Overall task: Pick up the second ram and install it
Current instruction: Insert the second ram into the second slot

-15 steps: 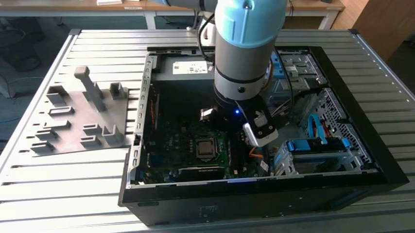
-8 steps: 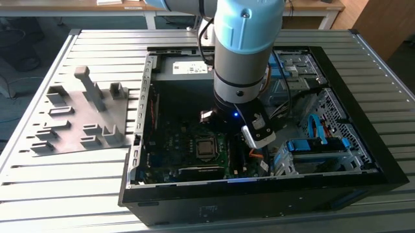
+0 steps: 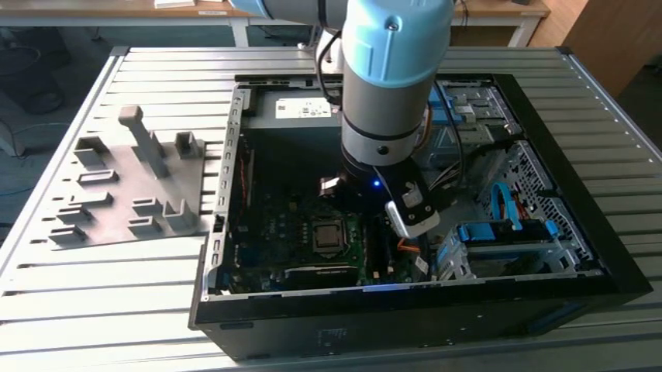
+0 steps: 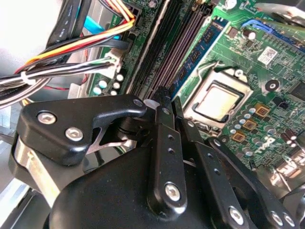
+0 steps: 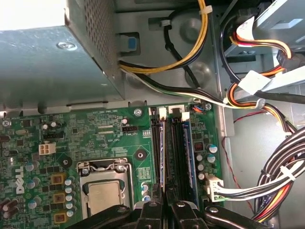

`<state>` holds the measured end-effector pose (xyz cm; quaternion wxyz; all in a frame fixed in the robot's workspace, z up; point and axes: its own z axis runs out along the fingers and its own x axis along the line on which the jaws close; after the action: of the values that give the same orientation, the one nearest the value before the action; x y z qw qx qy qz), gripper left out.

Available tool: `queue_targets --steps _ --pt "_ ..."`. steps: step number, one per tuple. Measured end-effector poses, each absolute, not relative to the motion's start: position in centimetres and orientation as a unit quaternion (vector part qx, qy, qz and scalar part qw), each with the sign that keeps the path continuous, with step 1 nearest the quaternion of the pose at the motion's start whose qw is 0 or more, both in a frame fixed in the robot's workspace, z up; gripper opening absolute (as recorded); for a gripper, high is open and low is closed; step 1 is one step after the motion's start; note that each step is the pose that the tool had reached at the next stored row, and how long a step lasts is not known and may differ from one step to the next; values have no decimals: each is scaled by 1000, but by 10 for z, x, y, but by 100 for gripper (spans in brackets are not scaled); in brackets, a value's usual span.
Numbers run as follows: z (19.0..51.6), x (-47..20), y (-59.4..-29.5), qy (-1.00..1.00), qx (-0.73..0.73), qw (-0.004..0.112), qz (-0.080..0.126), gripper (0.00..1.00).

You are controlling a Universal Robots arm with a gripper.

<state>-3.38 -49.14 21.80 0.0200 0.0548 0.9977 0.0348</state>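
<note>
Standing on edge among the slots (image 4: 162,52), second ram (image 4: 202,45), long axis along them; pincer (image 4: 170,98) pressed together.

counts, kind by kind
one arm (image 3: 388,77), one end effector (image 4: 169,98), one pc case (image 3: 414,314), one grey tray (image 3: 114,167), one counter (image 3: 104,310), one cpu (image 5: 102,195), three orange chips (image 5: 57,179), two blue ram sticks (image 4: 202,45).

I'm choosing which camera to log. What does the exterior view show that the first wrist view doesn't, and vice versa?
The exterior view adds the grey slotted tray on the slatted table beside the open computer case, and the arm reaching down into it. The first wrist view adds the memory slots and the white connector beside them. Both show the processor socket and the gripper above the motherboard.
</note>
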Motion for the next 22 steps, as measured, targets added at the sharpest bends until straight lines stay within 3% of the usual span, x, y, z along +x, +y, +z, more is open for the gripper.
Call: queue_targets --steps 22 --pt "210 -33 -487 998 54 20 30 14"
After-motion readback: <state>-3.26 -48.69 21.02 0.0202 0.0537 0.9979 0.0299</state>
